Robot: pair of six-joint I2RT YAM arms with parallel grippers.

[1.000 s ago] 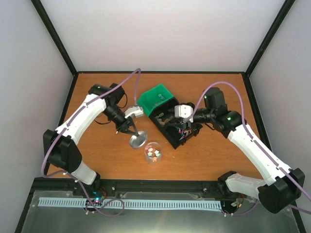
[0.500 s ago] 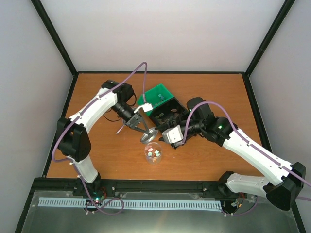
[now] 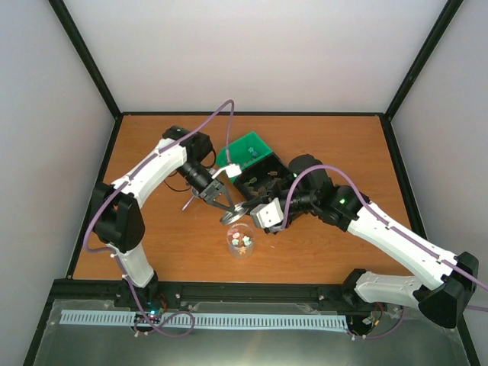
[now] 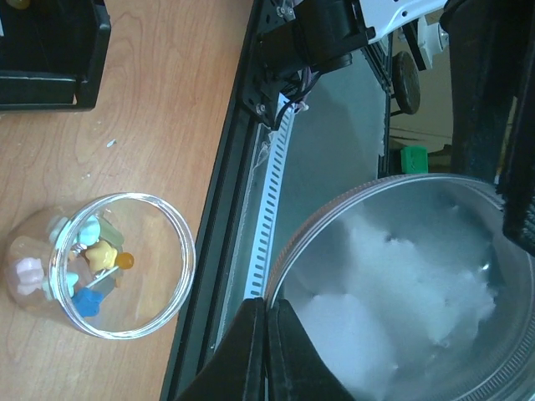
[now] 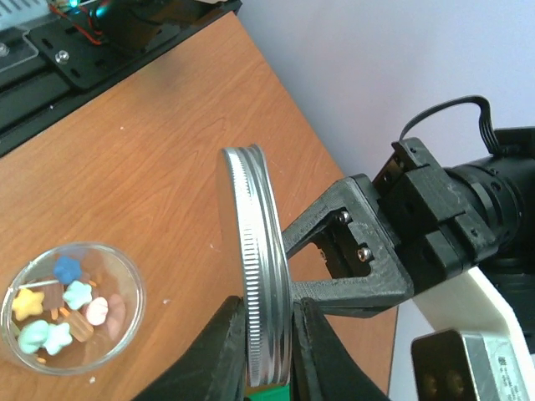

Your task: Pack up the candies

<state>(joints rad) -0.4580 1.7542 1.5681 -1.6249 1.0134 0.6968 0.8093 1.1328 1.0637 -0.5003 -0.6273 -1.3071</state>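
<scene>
The left gripper (image 3: 227, 204) has its jaws closed on the rim of a round silver metal lid with a threaded edge (image 5: 255, 276). The lid stands on its edge above the brown wooden tabletop (image 3: 152, 252). The right gripper (image 5: 266, 342) has narrow jaws that press both faces of the same lid. The small bright mixed-colour candies (image 5: 58, 313) lie in an open clear glass jar (image 4: 180, 221), which stands on the tabletop just near of the lid.

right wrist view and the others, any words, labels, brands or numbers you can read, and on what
None readable: the silver metal screw lid, the clear glass jar of coloured candies and the green plastic box carry no legible text in any view.
</scene>
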